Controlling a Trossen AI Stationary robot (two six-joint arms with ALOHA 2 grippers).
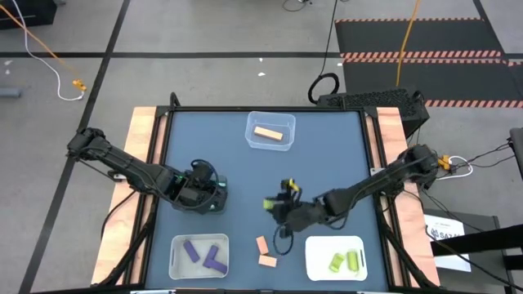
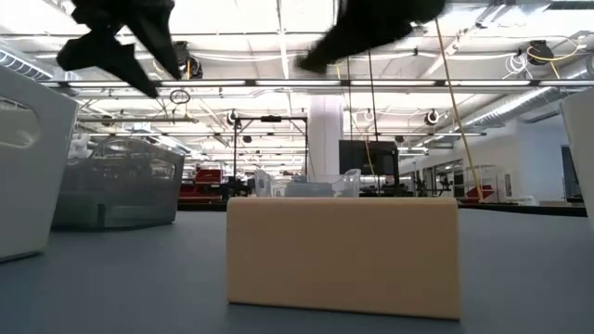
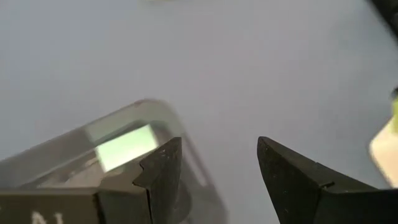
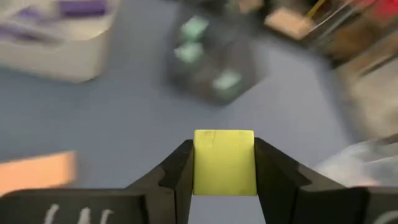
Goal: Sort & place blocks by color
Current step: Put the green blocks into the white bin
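Observation:
My right gripper (image 4: 224,163) is shut on a yellow-green cube (image 4: 224,160); in the high view it hangs over the table's middle (image 1: 274,206), left of the white bin with yellow-green blocks (image 1: 335,257). My left gripper (image 3: 214,168) is open and empty. It hovers at the dark bin holding teal blocks (image 1: 200,194), whose corner and one pale teal block (image 3: 124,146) show in the left wrist view. Two pale orange blocks (image 1: 261,243) (image 1: 267,260) lie flat on the table near its near edge. Another orange block (image 1: 268,133) lies in the clear bin. My right gripper pinches the yellow-green cube between its two fingers, one finger (image 4: 177,171) on each of two opposite side faces (image 4: 202,165). The fingers come slanting from the table's right. The cube is lifted clear of the table.
A clear bin (image 1: 288,140) stands at the far centre. A white bin with purple blocks (image 1: 176,265) stands near left, and the white bin with yellow-green blocks near right. An orange block (image 2: 343,255) looms large in the low view. Bare blue table lies between the bins.

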